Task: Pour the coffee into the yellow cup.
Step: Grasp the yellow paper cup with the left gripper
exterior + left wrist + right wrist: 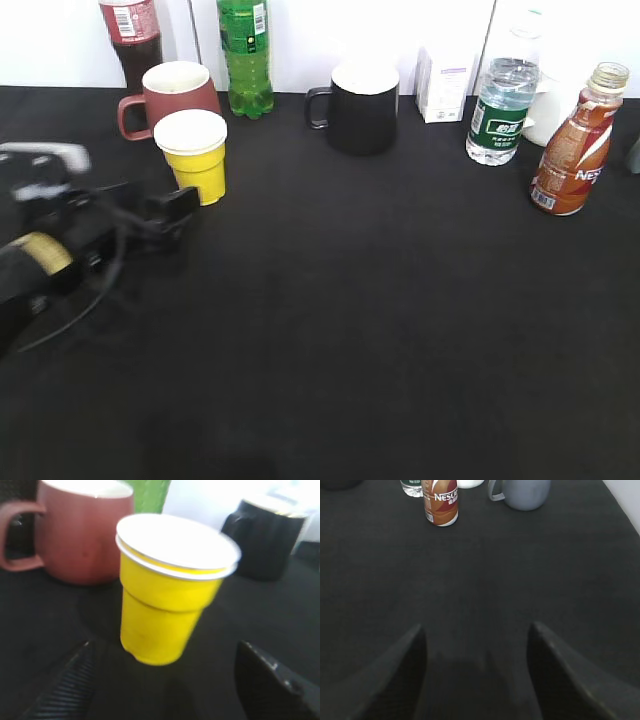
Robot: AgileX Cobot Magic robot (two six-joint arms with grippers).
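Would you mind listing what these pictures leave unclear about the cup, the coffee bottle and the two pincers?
- Yellow cup: inside is washed-out white, so its contents are unreadable.
- Coffee bottle: top cut off in the right wrist view.
- Left pincer: motion-blurred in the exterior view.
- Right pincer: absent from the exterior view.
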